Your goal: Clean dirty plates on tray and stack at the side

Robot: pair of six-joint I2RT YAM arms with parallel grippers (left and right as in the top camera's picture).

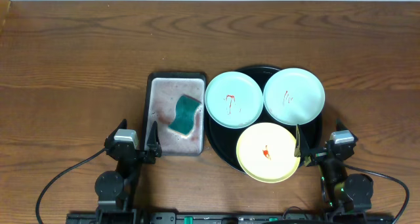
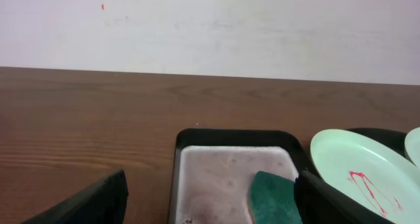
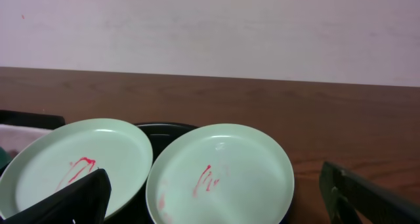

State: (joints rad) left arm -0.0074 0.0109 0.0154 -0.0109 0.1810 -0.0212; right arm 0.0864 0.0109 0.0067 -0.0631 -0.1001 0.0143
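Observation:
Three plates lie on the round black tray [image 1: 220, 142]. A mint plate [image 1: 233, 99] with a red smear is at the back left, and also shows in the left wrist view [image 2: 357, 168] and the right wrist view [image 3: 79, 165]. A second mint plate [image 1: 294, 96] with a red smear is at the back right, seen too in the right wrist view [image 3: 220, 171]. A yellow plate [image 1: 268, 152] with a red smear is at the front. My left gripper [image 1: 136, 145] is open and empty near the table's front edge. My right gripper [image 1: 319, 147] is open and empty beside the yellow plate.
A rectangular black-rimmed tray [image 1: 157, 86] with a pinkish-grey wet bottom stands left of the round tray, seen also in the left wrist view [image 2: 230, 136]. A green sponge [image 1: 185, 113] lies in it, also in the left wrist view [image 2: 272, 194]. Bare wooden table lies all around.

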